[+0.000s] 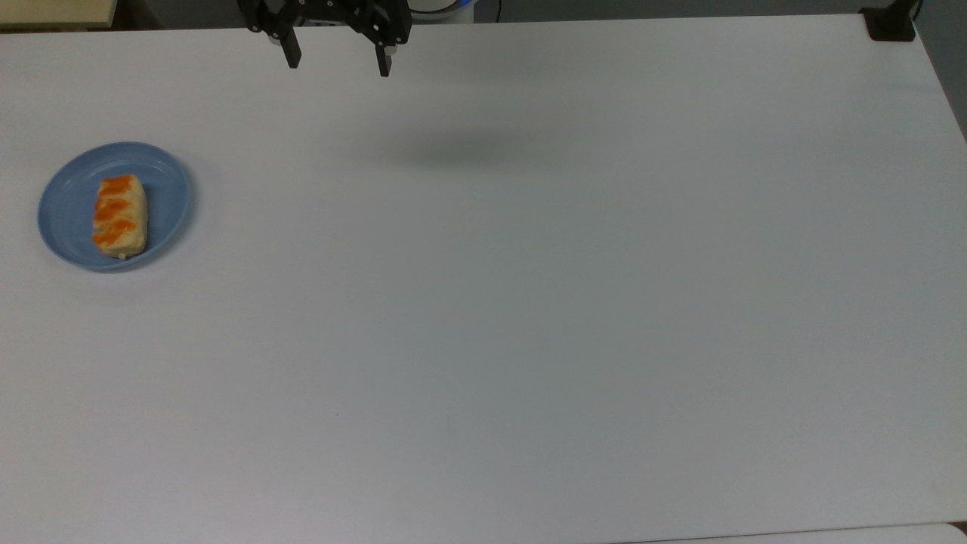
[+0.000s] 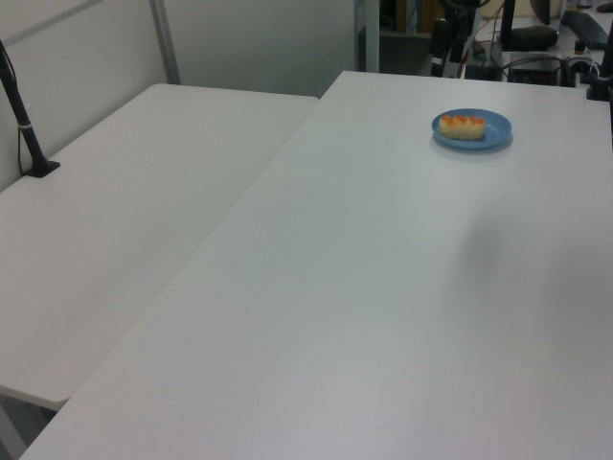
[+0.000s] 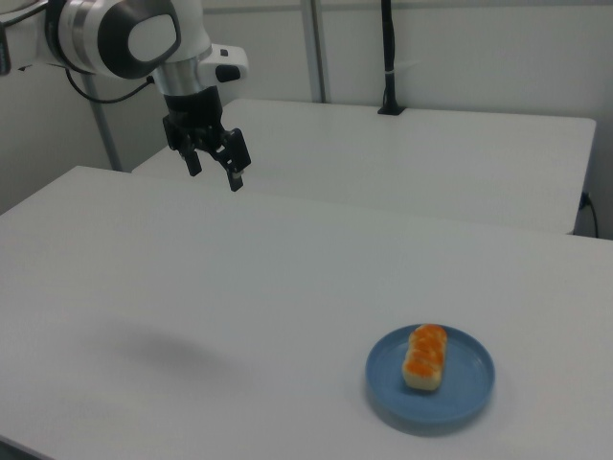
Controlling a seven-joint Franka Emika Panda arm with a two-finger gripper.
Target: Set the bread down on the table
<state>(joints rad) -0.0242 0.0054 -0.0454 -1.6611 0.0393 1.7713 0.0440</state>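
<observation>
Top view: gripper [image 1: 336, 66] w/ fingers spread, empty, high up, well apart from bread [image 1: 119, 216] on blue plate [image 1: 170, 196]. Step: approach. Next: reach over, descend, grip bread.

A round blue plate [image 1: 170, 193] sits near the top view's left edge; in the right view it lies at the lower right [image 3: 474, 379], and in the left view at the far right [image 2: 496, 125]. A second white tabletop [image 2: 144, 211] adjoins on the left view's left, and appears far back in the right view [image 3: 431, 153]. A black post [image 2: 21, 120] stands on it at the left view's far left, with a cable along it; the right view shows this post [image 3: 388, 57] at the far edge. A black clamp base [image 1: 890, 24] sits at the top view's far right corner. Dark equipment and cables [image 2: 536, 48] crowd the left view's far right.
</observation>
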